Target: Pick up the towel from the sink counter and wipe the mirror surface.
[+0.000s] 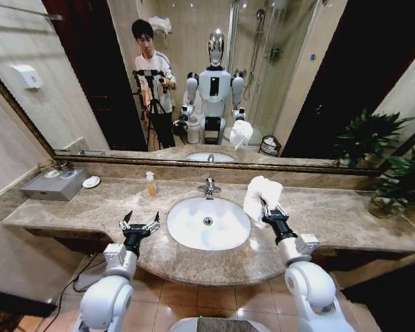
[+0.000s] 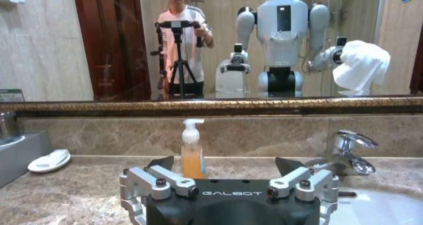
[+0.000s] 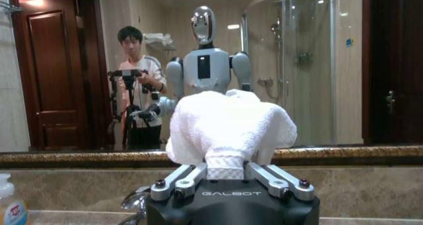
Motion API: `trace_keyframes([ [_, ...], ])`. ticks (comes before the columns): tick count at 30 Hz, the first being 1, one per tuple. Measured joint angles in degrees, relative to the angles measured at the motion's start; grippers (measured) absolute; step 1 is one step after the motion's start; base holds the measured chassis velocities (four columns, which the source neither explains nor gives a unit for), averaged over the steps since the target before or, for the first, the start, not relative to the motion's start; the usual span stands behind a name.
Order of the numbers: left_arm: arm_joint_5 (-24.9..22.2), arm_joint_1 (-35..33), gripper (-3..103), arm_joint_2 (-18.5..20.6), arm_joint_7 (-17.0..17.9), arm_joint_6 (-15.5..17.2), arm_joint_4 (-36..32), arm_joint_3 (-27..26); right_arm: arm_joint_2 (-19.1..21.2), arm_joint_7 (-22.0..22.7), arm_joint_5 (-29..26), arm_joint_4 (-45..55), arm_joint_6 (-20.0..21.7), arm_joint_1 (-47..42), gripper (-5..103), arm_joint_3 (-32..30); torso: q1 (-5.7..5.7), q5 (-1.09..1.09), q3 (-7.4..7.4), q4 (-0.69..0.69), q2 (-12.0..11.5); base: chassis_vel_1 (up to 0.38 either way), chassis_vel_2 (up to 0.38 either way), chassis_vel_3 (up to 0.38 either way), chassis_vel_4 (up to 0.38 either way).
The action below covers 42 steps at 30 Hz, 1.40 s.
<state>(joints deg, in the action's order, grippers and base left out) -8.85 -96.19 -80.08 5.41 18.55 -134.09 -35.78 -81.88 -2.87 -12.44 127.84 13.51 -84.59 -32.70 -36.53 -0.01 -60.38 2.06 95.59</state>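
I see the very large rectangular wall mirror with the thin dark bronze-gold frame [image 1: 194, 83] across the full back of the long brown-beige mottled marble sink counter [image 1: 90, 207]. The oval white basin [image 1: 207, 223] sits mid-counter, with the chrome faucet [image 1: 209, 187] behind it.

By my read the pickup is done and the wipe is not yet begun. The bunched white terry towel [image 1: 262, 198] is off the counter, held up over the basin's right rim, well short of the glass. In the right wrist view the right gripper [image 3: 226, 173] has its jaws pinching a fold at the towel's [image 3: 228, 128] lower edge, and the bulk of the cloth stands above the fingers.

The left gripper [image 1: 140, 225] hovers over the counter's front edge left of the basin, jaws spread and holding nothing.

Next move, as I judge it: carry the towel forward and up to the right of the faucet to press it flat on the mirror. The clear pump bottle of orange soap [image 1: 151, 184] stands left of the faucet, out of the right arm's line. The grip is only on a fold, so I'd watch for slip once the cloth drags.
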Motion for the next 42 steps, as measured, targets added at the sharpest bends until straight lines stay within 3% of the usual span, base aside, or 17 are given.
trace_keyframes([
  [22, 0.00, 0.00, 100, 0.00, 0.00, 0.00, 0.00, 0.00, -0.23, -0.41, -0.11, 1.29, 0.48, -0.03, 13, 0.58, 0.01, 0.00, 0.00, -0.01, 0.00, -0.049, 0.045, 0.049, -0.045],
  [28, 0.00, 0.00, 100, 0.00, 0.00, 0.00, 0.00, 0.00, -0.72, 2.42, -0.79, 2.37, 0.15, 0.33, 13, 1.29, 0.00, 0.01, 0.00, 0.00, 0.00, -0.043, 0.033, 0.038, -0.035],
  [36, 0.00, 0.00, 100, 0.01, 0.00, 0.00, 0.00, 0.00, 4.44, 4.85, -6.23, 3.62, 3.02, 8.26, 13, 0.92, 0.02, 0.02, 0.01, 0.00, 0.00, 0.000, 0.000, 0.000, 0.000],
  [42, 0.00, 0.00, 100, 0.01, -0.01, 0.00, 0.00, 0.01, 12.42, 7.68, -16.48, 2.40, 8.11, 22.67, 13, 1.34, 0.02, 0.02, 0.00, 0.00, 0.00, 0.000, 0.000, 0.000, 0.000],
])
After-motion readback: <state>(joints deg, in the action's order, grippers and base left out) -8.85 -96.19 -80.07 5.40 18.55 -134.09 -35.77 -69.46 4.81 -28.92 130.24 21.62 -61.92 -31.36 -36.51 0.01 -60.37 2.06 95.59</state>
